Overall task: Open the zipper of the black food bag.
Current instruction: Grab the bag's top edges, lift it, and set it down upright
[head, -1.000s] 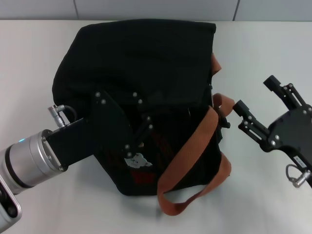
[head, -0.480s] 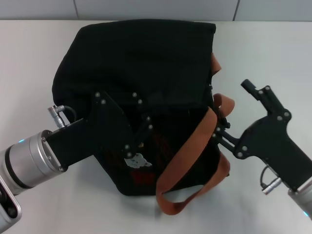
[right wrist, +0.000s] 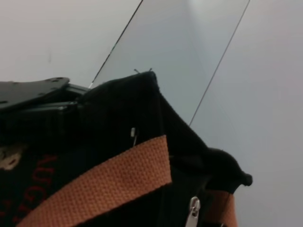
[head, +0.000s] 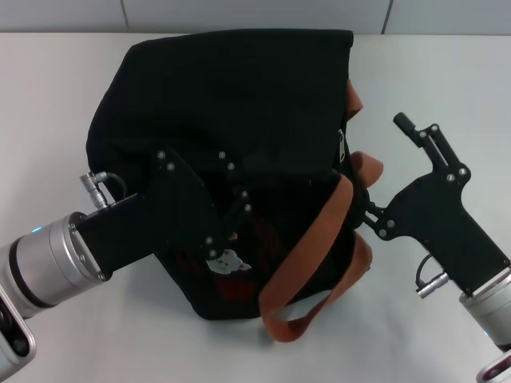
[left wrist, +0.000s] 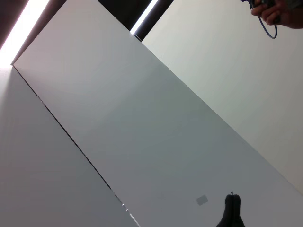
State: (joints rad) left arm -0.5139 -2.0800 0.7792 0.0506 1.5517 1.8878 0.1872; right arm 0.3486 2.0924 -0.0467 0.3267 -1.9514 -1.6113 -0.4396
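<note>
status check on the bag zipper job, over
Left hand pressed on black food bag. Right hand open at bag's right side, by handle. Zipper pull not gripped.

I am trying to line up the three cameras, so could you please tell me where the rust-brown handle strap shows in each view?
Head view: the strap runs diagonally down the bag's side nearest the right gripper.
Left wrist view: not in it.
Right wrist view: the strap crosses the lower part, over the black fabric.
Shared landmark: the black food bag, seen in head and right wrist views.

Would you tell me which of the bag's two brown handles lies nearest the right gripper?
The front handle, crossing the black food bag diagonally, passes just beside the right gripper; the rear handle sits farther away.
</note>
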